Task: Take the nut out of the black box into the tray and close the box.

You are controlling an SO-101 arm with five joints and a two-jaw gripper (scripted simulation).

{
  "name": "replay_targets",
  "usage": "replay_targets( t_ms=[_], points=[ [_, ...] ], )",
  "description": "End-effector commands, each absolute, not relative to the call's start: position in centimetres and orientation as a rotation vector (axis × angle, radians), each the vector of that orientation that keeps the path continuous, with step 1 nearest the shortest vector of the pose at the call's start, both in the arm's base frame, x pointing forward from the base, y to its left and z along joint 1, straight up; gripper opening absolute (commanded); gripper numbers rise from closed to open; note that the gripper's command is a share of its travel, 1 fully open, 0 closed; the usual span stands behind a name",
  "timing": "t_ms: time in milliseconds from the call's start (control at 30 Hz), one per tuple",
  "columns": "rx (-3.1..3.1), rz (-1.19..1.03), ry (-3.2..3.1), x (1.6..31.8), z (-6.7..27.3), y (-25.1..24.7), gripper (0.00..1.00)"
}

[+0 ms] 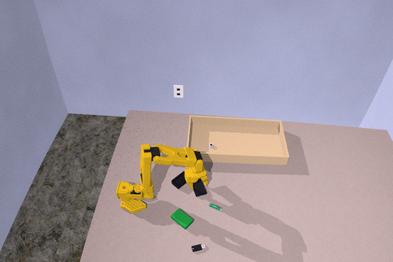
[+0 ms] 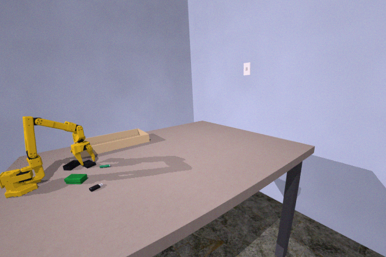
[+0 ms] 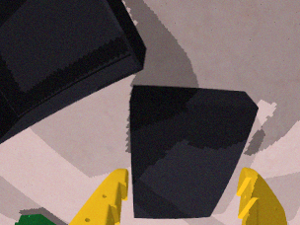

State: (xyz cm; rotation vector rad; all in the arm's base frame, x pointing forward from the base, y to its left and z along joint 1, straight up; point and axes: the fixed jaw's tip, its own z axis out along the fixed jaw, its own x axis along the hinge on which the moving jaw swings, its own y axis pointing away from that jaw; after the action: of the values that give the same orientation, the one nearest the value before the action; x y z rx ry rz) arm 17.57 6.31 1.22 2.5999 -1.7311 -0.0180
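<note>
The nut (image 1: 211, 145) lies in the left part of the wooden tray (image 1: 246, 159) (image 2: 123, 145). The black box's base (image 1: 177, 181) (image 2: 69, 165) (image 3: 89, 87) stands on the table with its open side up; its hollow inside shows in the wrist view. The black lid (image 1: 200, 189) (image 2: 89, 165) (image 3: 185, 163) lies apart from it, closed side up, just to its right. My gripper (image 1: 199, 185) (image 2: 88, 163) (image 3: 184, 172) is open and points down, low over the lid. Its fingertips appear on either side of the lid's near part in the wrist view. I cannot tell whether they touch it.
A closed green box (image 1: 182, 218) (image 2: 75, 178) (image 3: 34, 219) lies nearer the front of the table. A green battery-like cylinder (image 1: 215, 206) (image 2: 105, 165) lies right of the lid. A black USB stick (image 1: 197, 247) (image 2: 94, 187) lies in front of the green box.
</note>
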Motion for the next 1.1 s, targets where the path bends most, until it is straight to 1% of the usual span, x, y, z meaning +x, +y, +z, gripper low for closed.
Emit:
replay_targets(
  t_ms=[0,1067],
  points=[
    [2.616,0.0,-1.74,17.9,1.36,6.23,0.29],
    [2.616,0.0,-1.74,17.74,0.89,6.17,0.29]
  ],
)
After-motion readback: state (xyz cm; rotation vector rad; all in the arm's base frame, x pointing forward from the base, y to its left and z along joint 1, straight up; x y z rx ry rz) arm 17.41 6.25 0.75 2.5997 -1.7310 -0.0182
